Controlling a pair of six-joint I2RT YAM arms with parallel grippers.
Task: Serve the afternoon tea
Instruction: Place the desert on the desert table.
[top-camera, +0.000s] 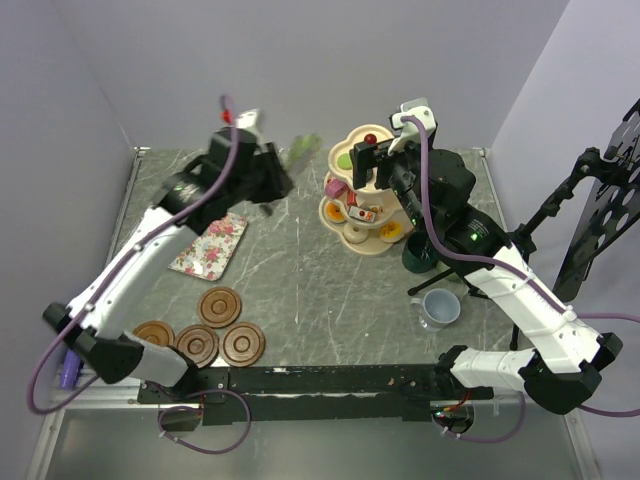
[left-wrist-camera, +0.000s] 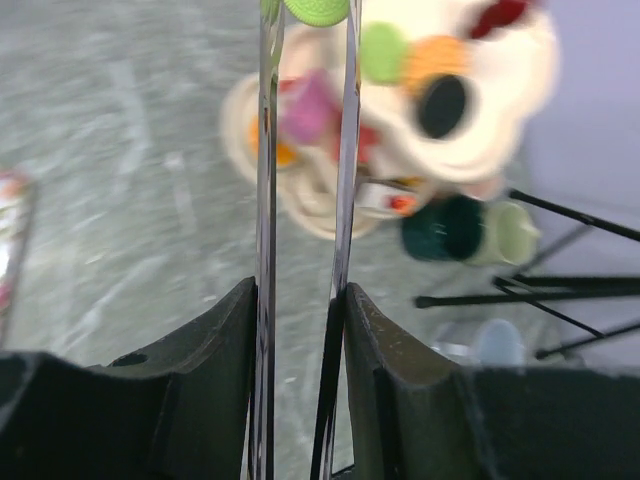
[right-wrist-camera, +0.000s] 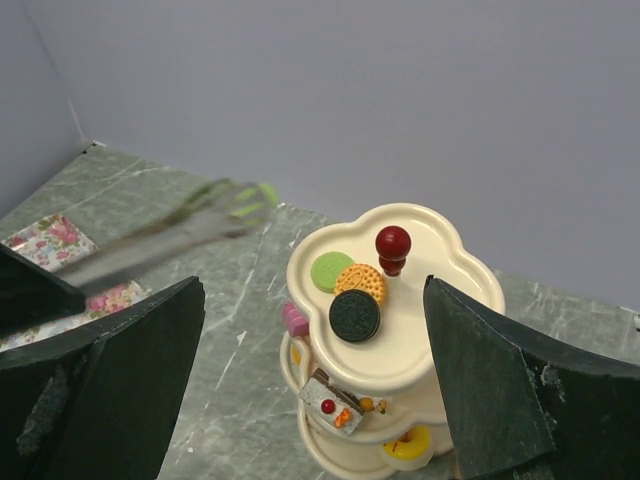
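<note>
The cream three-tier stand (top-camera: 352, 236) with a red knob (right-wrist-camera: 392, 243) stands at the back right of the table and carries small cakes. Its top tier (right-wrist-camera: 450, 300) holds a green, an orange and a black round cake. My right gripper (top-camera: 377, 160) is open and empty just above the stand, jaws wide on either side of it (right-wrist-camera: 312, 300). My left gripper (left-wrist-camera: 300, 300) is shut on thin metal tongs (left-wrist-camera: 265, 200), which pinch a green cake (left-wrist-camera: 316, 10) in the air left of the stand (top-camera: 300, 150). Four brown saucers (top-camera: 220, 305) lie front left. The pink mug is only partly in view.
A floral tray (top-camera: 210, 245) lies left of centre under the left arm. A dark green mug (top-camera: 420, 252) and a grey-blue mug (top-camera: 440, 307) stand right of the stand; a light green mug (left-wrist-camera: 510, 232) shows beside the dark green one. A black rack (top-camera: 600, 200) stands off the table's right edge.
</note>
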